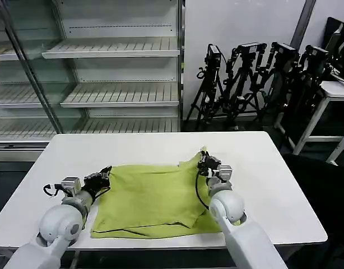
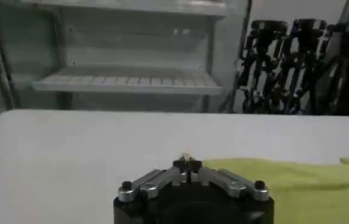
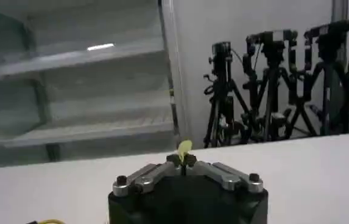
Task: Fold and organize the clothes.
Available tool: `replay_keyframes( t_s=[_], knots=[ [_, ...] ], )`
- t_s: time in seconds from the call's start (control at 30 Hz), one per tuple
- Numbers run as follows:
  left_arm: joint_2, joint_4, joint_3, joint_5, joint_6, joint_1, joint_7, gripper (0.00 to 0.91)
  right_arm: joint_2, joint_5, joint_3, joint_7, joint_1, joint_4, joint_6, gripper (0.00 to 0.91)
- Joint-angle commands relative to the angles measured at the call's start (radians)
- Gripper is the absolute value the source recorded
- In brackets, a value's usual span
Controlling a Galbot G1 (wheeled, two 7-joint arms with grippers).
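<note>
The lime yellow-green T-shirt point(image 1: 152, 199) lies folded over on the white table point(image 1: 161, 147), plain side up. My left gripper point(image 1: 107, 171) is shut on the shirt's far left corner, raised over the table; in the left wrist view point(image 2: 187, 163) a sliver of fabric shows between its closed tips and the cloth point(image 2: 296, 182) spreads beside it. My right gripper point(image 1: 204, 162) is shut on the far right corner, which it holds a little raised; a tuft of yellow-green cloth point(image 3: 184, 148) pokes out from its closed tips point(image 3: 183, 160).
Empty white shelving point(image 1: 113, 53) stands behind the table on the left. Several black tripods point(image 1: 256, 78) stand against the wall at the back right. A white side table point(image 1: 334, 92) is at the far right. Bare tabletop lies beyond the shirt.
</note>
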Motion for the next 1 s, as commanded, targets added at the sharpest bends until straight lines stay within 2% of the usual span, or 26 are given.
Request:
replay_keyframes(
  t_s=[0.03, 0.4, 0.7, 0.9, 1.0],
  knots=[
    [0.0, -0.154, -0.054, 0.092, -0.018, 0.19, 0.03, 0.05, -0.045, -0.041, 0.063, -0.042, -0.228, 0.198, 0.033, 0.0],
    [-0.012, -0.23, -0.102, 0.137, -0.002, 0.314, 0.05, 0.04, -0.096, -0.062, 0.147, -0.075, -0.402, 0.307, 0.053, 0.0],
    [-0.041, -0.264, -0.119, 0.309, -0.041, 0.457, 0.079, 0.05, -0.102, -0.095, 0.154, -0.084, -0.489, 0.342, 0.053, 0.0],
    [-0.061, -0.25, -0.124, 0.349, -0.048, 0.483, 0.08, 0.05, -0.096, -0.107, 0.15, -0.079, -0.501, 0.337, 0.034, 0.0],
    [-0.073, -0.236, -0.109, 0.381, -0.047, 0.487, 0.081, 0.05, -0.094, -0.114, 0.14, -0.074, -0.496, 0.326, 0.001, 0.0]
  ],
)
